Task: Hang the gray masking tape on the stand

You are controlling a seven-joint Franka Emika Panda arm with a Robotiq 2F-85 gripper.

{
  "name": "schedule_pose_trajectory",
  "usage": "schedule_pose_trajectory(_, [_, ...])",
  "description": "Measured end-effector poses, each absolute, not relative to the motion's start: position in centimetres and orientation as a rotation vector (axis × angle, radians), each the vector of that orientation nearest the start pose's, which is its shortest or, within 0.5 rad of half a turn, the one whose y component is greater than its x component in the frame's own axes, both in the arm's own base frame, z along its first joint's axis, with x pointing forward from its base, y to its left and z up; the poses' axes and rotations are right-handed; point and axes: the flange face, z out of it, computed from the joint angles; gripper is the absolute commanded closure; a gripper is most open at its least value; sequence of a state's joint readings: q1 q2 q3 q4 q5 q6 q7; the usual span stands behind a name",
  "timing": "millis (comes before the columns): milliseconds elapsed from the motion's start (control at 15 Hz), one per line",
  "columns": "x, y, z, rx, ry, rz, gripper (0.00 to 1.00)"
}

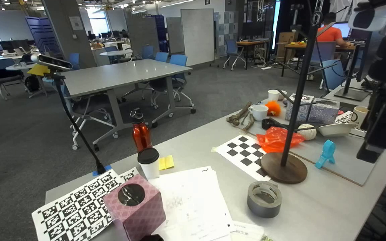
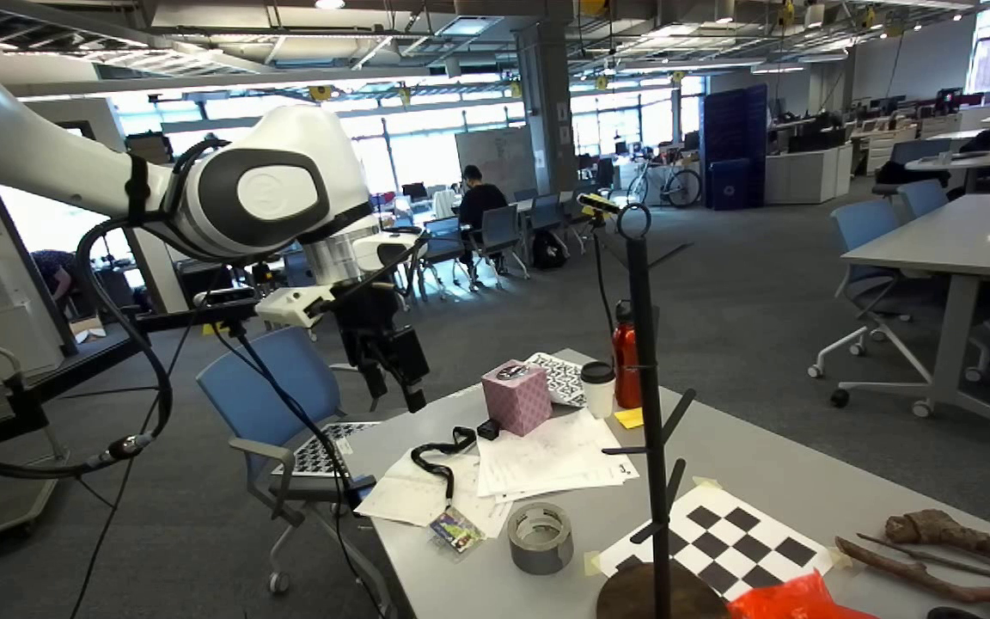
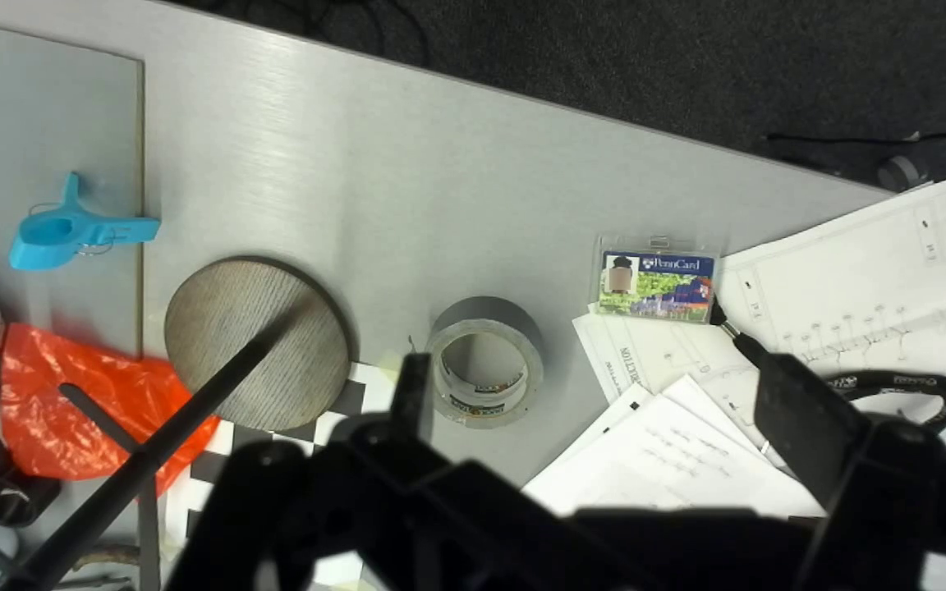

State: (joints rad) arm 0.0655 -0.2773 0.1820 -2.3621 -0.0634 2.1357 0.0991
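Observation:
The gray masking tape [image 1: 263, 209] lies flat on the table, its hollow facing up. It also shows in an exterior view [image 2: 540, 557] and in the wrist view [image 3: 485, 311]. The stand [image 1: 295, 113] is a thin dark upright pole with several short side arms and a small ring on top, on a round brown base; it also shows in an exterior view [image 2: 650, 387] and in the wrist view [image 3: 218, 328]. The tape is beside the base, apart from it. My gripper [image 2: 395, 399] is open and empty, high above the table; its fingers [image 3: 600, 394] are wide apart in the wrist view.
A checkerboard sheet [image 1: 240, 150] and a red plastic bag [image 1: 276, 139] lie by the stand. A blue clip [image 1: 327, 154], papers [image 1: 193, 201], a card on a lanyard [image 3: 658, 283], a pink tissue box [image 1: 139, 207], a lidded cup [image 1: 150, 167] and a red bottle [image 1: 141, 135] are on the table.

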Motion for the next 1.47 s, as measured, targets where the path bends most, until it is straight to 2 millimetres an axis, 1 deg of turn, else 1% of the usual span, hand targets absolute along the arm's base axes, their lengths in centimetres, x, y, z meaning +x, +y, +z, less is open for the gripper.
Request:
schedule_pose_trajectory(600, [44.8,11.2,43.8,-3.222,-0.281,-0.1,0.0])
schedule_pose_trajectory(867, [45.1,10.7,43.1,-3.221,-0.26,-0.076,0.0])
schedule_pose_trajectory(1000, [45.4,10.4,42.3,-3.221,-0.22,-0.059,0.0])
schedule_pose_trajectory(1133, [46.0,10.3,41.1,-3.218,-0.161,-0.045,0.0])
schedule_pose_trajectory(1467, [47.8,10.6,36.9,-3.195,0.019,-0.06,0.0])
